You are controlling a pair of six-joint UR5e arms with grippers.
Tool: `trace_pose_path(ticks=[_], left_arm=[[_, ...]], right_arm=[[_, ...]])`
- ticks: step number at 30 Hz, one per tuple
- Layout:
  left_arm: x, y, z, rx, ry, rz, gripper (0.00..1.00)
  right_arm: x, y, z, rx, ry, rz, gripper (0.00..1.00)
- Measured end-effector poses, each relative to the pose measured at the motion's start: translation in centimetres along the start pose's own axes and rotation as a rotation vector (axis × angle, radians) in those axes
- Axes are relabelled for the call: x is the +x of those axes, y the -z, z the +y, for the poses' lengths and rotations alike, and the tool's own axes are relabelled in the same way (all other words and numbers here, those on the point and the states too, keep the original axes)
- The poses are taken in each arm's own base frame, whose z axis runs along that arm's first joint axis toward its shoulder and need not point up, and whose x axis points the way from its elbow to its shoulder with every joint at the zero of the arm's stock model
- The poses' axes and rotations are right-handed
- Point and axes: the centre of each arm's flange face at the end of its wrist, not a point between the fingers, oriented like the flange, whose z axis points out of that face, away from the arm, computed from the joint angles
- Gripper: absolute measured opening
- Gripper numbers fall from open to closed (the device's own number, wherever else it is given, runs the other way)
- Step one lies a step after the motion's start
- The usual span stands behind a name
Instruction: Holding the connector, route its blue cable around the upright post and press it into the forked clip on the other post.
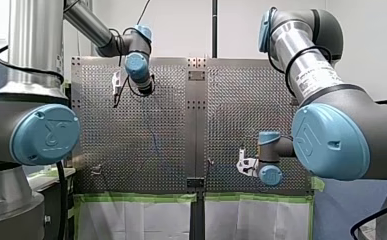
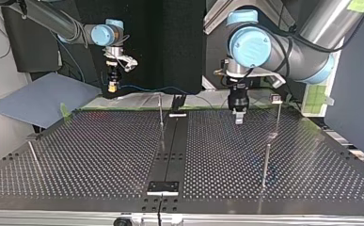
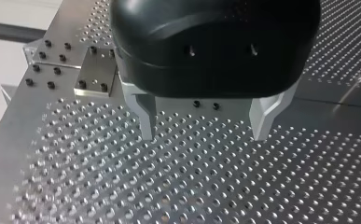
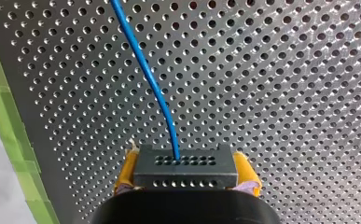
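My right gripper (image 4: 186, 161) has its yellow pads (image 4: 128, 170) shut on a black connector (image 4: 185, 173), held above the perforated plate. A blue cable (image 4: 145, 70) leaves the connector's top face and runs away over the plate. At the top view's left, the same gripper (image 2: 112, 87) hangs near the far edge, and the cable (image 2: 170, 88) trails along that edge. My left gripper (image 3: 205, 126) is open, its metal fingers (image 3: 146, 119) high above bare plate with nothing between them; in the top view it (image 2: 239, 117) stands right of centre. A thin post (image 2: 161, 110) stands mid-table, and a post with a small dark head (image 2: 277, 100) at the right.
Another upright post (image 2: 266, 162) stands nearer the camera at the top view's right, and a leaning one (image 2: 34, 155) at its left. A dark centre strip (image 2: 170, 146) divides the two perforated plates. Green tape (image 4: 10, 140) lines the plate's edge beside my right gripper.
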Motion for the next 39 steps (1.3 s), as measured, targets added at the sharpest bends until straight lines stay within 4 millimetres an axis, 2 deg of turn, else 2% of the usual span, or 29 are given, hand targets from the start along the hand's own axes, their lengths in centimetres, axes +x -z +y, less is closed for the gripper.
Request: trace_pose_path(ticks=[7, 11, 16, 22, 39], left_arm=[[1.6, -0.6, -3.0, 0.000, -0.065, -0.022, 1.00], [2.8, -1.1, -3.8, -0.016, -0.098, -0.023, 1.00], [3.7, -2.3, -3.5, -0.071, -0.134, -0.038, 1.00], [3.2, -3.3, -3.0, -0.097, -0.147, -0.079, 1.00], [1.9, -5.7, -2.8, 0.000, 0.028, -0.207, 1.00]], right_arm=[[0.0, -0.1, -0.1, 0.013, -0.002, 0.003, 0.02], [0.0, 0.0, -0.2, 0.016, -0.002, 0.000, 0.02], [0.0, 0.0, -0.2, 0.017, -0.001, -0.003, 0.02], [0.0, 0.0, -0.2, 0.017, 0.000, -0.003, 0.02], [0.0, 0.0, 0.0, 0.014, 0.001, -0.004, 0.02]])
